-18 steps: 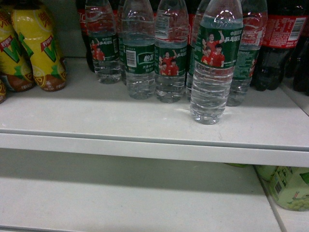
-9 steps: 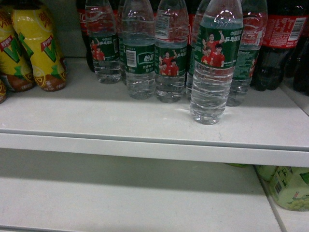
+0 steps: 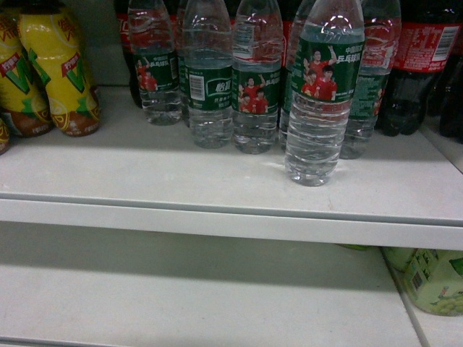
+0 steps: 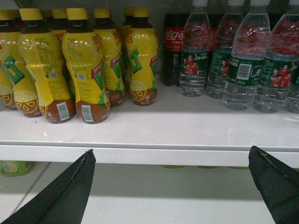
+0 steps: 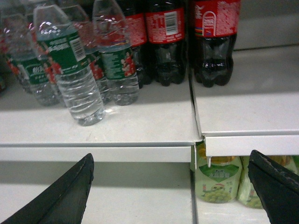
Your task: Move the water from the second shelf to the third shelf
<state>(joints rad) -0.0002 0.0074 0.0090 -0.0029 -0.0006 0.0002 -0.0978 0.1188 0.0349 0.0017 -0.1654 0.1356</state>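
On the upper white shelf (image 3: 217, 181), standing upright and forward of its row, we see the water (image 3: 322, 94): a clear ribbed plastic bottle with a green wrap label showing people in red shirts. It stands free, nearer the shelf's front lip than the other water bottles (image 3: 206, 79) lined up behind it, and nothing touches it.

We find our left hand (image 4: 170, 186) spread wide, its two dark, tapering fingers (image 4: 65, 196) at the lower corners of the left wrist view, with only air between them. It holds nothing and hangs low, below the lip of the shelf, pointed level at the shelving. Our right hand (image 5: 173, 186) is posed the same way, jaws far apart and gripping nothing, its dark fingers (image 5: 70, 191) framing the lower shelf (image 5: 117, 200).

Behind and to the right of the water stand dark cola bottles (image 5: 166, 42) with red labels. To the left sits a cluster of yellow-wrapped drink bottles (image 4: 84, 65) with yellow caps and waisted shapes. Beneath, on the lower shelf, we see pale green bottles (image 5: 217, 182) beside the seam where two shelf boards meet.
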